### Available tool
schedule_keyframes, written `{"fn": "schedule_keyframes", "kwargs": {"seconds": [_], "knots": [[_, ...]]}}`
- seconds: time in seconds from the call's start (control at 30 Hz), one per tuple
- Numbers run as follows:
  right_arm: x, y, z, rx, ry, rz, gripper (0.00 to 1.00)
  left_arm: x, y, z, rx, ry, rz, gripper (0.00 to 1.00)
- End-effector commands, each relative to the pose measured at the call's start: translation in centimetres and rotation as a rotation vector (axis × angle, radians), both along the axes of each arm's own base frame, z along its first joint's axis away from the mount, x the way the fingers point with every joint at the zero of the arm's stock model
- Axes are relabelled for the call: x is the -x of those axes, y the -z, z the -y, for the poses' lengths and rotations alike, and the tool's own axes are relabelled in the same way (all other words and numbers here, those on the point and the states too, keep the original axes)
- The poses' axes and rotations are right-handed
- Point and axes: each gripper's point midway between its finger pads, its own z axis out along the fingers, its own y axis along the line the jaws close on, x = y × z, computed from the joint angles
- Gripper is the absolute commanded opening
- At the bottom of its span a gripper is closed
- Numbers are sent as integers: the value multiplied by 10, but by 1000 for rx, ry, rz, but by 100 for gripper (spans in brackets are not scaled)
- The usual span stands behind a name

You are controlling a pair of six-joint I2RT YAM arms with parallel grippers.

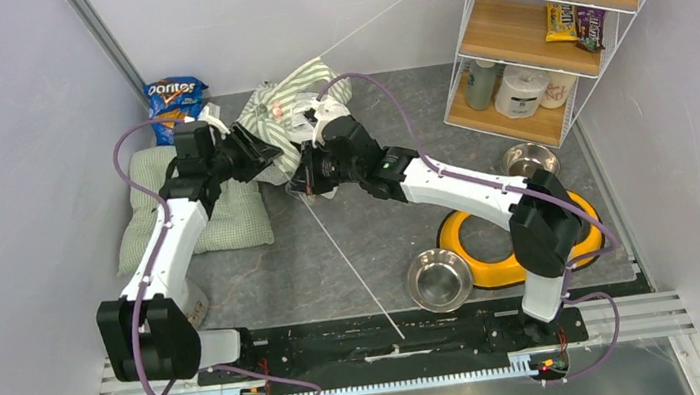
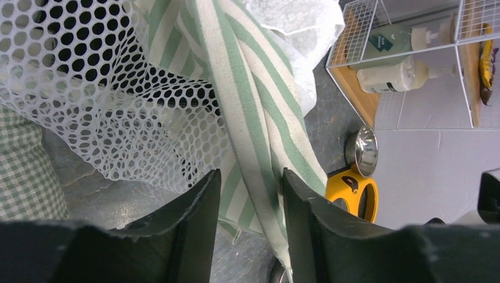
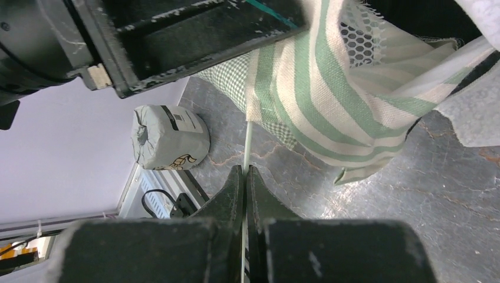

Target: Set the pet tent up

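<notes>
**While two arms crowd over it, the tent lies crumpled near the table's far edge**

Because both arms reach across it, the overhead view hides the near side of the pet tent [image 1: 286, 103], and its overall shape cannot be read. It is a slack heap of green-and-white striped cloth on the grey table [image 1: 362, 246], near the far edge and left of centre. It lies against the pale green cushion [image 1: 233, 222] toward the far left corner. White mesh [image 2: 118, 112] with round holes hangs loose beside a striped fold.

The left gripper [image 2: 250, 183] has its fingers apart, with that striped fold running down between them. Whether they press the cloth is hard to make out. The right gripper [image 3: 244, 177] has its fingers together, pinched on a thin white pole [image 3: 247, 144]. The pole's upper end vanishes into a hem of the striped cloth. From above, the pole [image 1: 355, 269] runs slanting to the table's near edge, and the fingers holding it show to the left of the wrist.
</notes>
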Motion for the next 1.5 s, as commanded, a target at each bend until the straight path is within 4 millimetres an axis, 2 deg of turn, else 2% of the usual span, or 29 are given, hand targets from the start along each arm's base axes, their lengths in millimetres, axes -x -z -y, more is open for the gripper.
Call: {"fn": "schedule_keyframes", "kwargs": {"seconds": [0.0,0.1,0.2,0.33,0.37,0.47,0.57,0.63,0.8,1.03,1.2,1.4,1.47], "knots": [[-27,-27,-10,-101,34,113,0,-13,-2,3,39,-33,11,44],[-27,-20,-12,-85,26,97,0,-17,-2,5,54,-32,9,29],[-26,-11,-10,-58,27,83,0,-20,-1,6,61,-33,6,2],[-22,3,-2,22,21,47,0,-25,-5,6,62,-35,9,2],[-20,6,0,46,16,39,5,-27,-7,4,57,-45,10,2],[-7,3,11,90,-27,38,36,-34,-18,-1,45,-79,41,2],[18,7,18,127,-149,31,49,-43,-31,-5,36,-100,79,2],[37,16,26,175,-224,21,52,-50,-37,-7,26,-111,97,2],[83,35,51,260,-352,-32,52,-63,-47,-6,26,-113,126,2],[142,49,72,304,-501,-64,49,-72,-45,-5,27,-110,124,2],[163,74,81,386,-547,-74,45,-76,-45,-6,23,-116,124,2],[178,84,85,420,-597,-60,42,-82,-49,-7,10,-117,132,2],[179,85,82,415,-605,-62,34,-84,-50,-7,4,-114,136,2]]}}
